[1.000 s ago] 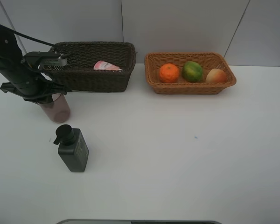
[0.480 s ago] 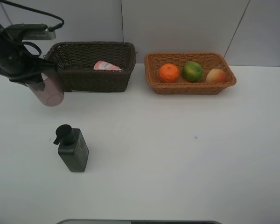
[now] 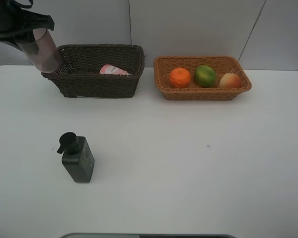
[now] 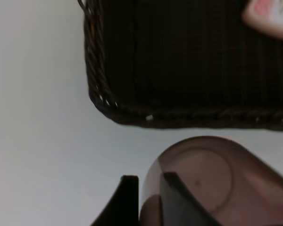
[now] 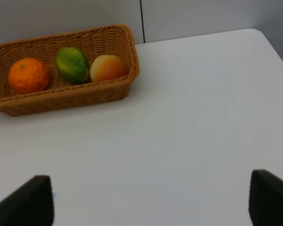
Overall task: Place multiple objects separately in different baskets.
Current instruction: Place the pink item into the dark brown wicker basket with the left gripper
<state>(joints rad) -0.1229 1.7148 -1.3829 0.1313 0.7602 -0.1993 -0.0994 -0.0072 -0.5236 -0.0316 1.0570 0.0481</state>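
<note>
My left gripper (image 3: 24, 30) is shut on the rim of the translucent pinkish cup (image 3: 42, 51), which hangs tilted in the air by the left end of the dark brown basket (image 3: 99, 82). In the left wrist view the fingers (image 4: 129, 200) pinch the cup's wall (image 4: 212, 179) just outside the basket's corner (image 4: 104, 101). The pink tube (image 3: 113, 70) lies inside that basket. An orange (image 3: 180, 77), a green fruit (image 3: 204, 76) and a peach-like fruit (image 3: 230, 80) sit in the light tan basket (image 3: 202, 93). The black pump bottle (image 3: 77, 157) stands on the table. My right gripper (image 5: 153, 202) is open over bare table.
The white table (image 3: 188, 163) runs wide in front of both baskets. A grey panelled wall (image 3: 188, 25) rises right behind them. In the right wrist view the tan basket (image 5: 61, 96) with its fruit stands ahead of the open fingers.
My left arm has lifted the pinkish cup off the table and carried it up and back, to the dark basket's left end. Nothing else has moved.
</note>
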